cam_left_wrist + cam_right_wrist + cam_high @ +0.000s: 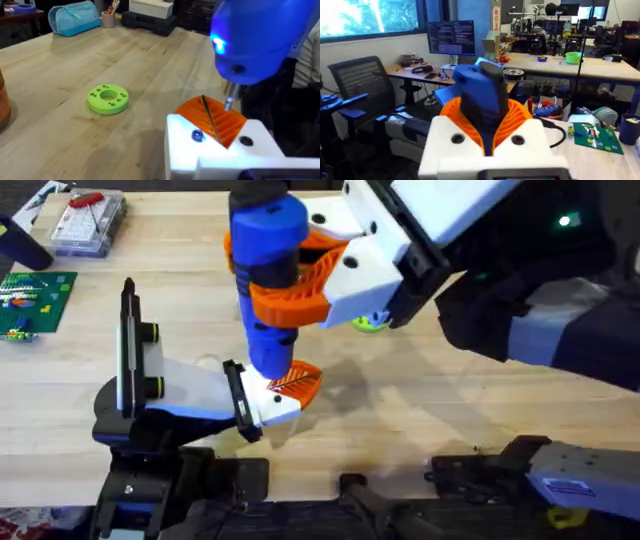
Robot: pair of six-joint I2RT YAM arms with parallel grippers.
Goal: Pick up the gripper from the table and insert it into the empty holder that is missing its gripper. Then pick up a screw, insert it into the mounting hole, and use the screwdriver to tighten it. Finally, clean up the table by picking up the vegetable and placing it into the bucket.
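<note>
Right claw [300,280] grips the fat blue screwdriver [268,270] upright, bit down above the table [420,400]; left claw [285,385] state unclear.

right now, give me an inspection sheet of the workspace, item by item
surface: light wooden table, bare in the middle.
job's things: blue screwdriver upright, bit down over an orange ribbed pad; its light is on.
clutter: lime green disc flat on the wood; green circuit board; clear parts box.
grippers: right pincer clamps the screwdriver; left pincer sits under the bit.
cables: a black one loops on the table near the circuit board.
surroundings: blue pouch at the far edge; office desks behind.
</note>
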